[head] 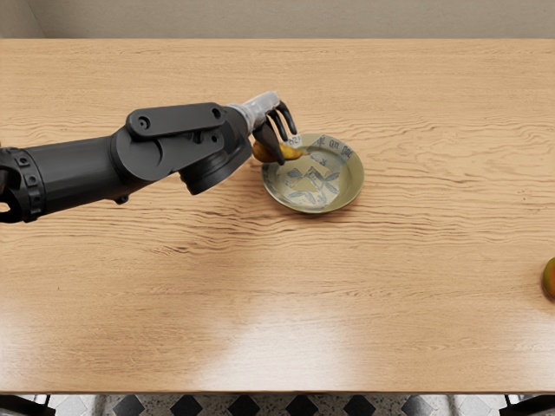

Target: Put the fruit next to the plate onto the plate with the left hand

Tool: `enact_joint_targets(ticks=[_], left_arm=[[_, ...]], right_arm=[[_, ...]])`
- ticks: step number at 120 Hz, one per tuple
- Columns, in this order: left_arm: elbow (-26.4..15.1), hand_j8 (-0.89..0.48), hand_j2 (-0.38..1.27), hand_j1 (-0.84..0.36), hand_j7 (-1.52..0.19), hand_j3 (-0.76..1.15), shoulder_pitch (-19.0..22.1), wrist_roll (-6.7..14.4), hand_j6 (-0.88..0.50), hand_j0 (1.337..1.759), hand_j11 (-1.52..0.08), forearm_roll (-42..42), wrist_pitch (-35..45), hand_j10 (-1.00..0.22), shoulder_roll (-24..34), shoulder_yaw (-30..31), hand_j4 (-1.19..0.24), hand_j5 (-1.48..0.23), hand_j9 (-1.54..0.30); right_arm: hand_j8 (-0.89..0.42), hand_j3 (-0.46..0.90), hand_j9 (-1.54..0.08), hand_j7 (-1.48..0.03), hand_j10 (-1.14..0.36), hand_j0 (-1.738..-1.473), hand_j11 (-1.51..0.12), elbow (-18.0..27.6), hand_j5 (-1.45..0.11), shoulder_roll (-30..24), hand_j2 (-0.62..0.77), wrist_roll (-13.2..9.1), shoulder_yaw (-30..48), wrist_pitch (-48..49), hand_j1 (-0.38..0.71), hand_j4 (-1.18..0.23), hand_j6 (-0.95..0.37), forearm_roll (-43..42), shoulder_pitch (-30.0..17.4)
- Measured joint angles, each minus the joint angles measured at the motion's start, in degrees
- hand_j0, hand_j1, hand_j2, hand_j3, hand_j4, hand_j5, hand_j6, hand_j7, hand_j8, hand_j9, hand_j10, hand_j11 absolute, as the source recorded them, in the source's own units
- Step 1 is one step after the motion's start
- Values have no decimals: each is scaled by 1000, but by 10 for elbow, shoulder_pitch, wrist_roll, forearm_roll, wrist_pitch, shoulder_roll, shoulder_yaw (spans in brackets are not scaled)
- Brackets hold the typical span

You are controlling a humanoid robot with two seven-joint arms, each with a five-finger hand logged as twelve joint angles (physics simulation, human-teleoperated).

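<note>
- The fruit (284,152) is a small, rounded piece with a yellow-orange skin. Only part of it shows, as dark fingers cover its upper side, and its exact kind cannot be told.
- The left hand (276,132), dark-fingered on a pale grey wrist at the end of a bulky black arm entering from the left edge, has its fingers (287,120) curled down over the fruit and grips it.
- The fruit sits directly beneath the fingers, on the side of the hand away from the wrist. It is at the far-left rim of the plate (354,184), and whether it touches the rim cannot be told.
- The plate, an olive-green dish with a pale blue-grey pattern in its well, lies just beyond the hand's fingertips on the wooden counter (260,286).
- A second fruit (550,279), greenish-yellow, is cut off by the right edge of the picture. It lies well apart from the hand, far past the plate and nearer the counter's front edge.
</note>
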Motion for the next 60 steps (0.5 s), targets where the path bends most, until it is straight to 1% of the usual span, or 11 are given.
enact_joint_targets(ticks=[4, 13, 26, 31, 39, 60], left_arm=[[0, -614, 611, -403, -930, 0, 1, 0, -729, 1657, -947, 0, -3, -596, 0, -3, -729, -931, -938], [0, -614, 583, -397, -928, 0, 4, -1, -729, 1657, -945, 0, -13, -593, 0, -7, -728, -929, -937], [-1, -613, 608, -412, -924, 0, 9, -1, -730, 1657, -945, 1, -24, -591, 0, -9, -729, -924, -935], [-1, -614, 644, -416, -926, 0, 12, -1, -727, 1657, -942, 0, -28, -593, 0, -10, -727, -926, -935], [-1, -618, 602, -403, -925, 0, 13, -1, -724, 1657, -940, 0, -35, -596, 0, -11, -724, -925, -934], [-1, -613, 593, -417, -887, 0, 16, -2, -700, 1658, -905, 1, -44, -582, 0, -12, -700, -887, -898]], right_arm=[[-16, 0, -22, -22, -17, -1658, -22, 0, -22, 0, -3, 0, 0, 0, -329, -17, -16, 0, 0], [-16, 0, -22, -22, -17, -1658, -22, 0, -22, 0, -3, 0, 0, 0, -329, -17, -16, 0, 0], [-17, 0, -22, -22, -17, -1658, -22, 0, -22, 0, -4, 0, 0, 0, -329, -17, -16, 0, 0], [-16, 0, -22, -22, -17, -1658, -22, 0, -22, 0, -3, 0, 0, 0, -329, -17, -16, 0, 0], [-16, 0, -22, -22, -17, -1658, -22, 0, -22, 0, -3, 0, 0, 0, -329, -17, -16, 0, 0], [-17, 0, -22, -22, -17, -1658, -22, 0, -22, 0, -3, 0, 0, 0, -329, -17, -16, 0, 0]])
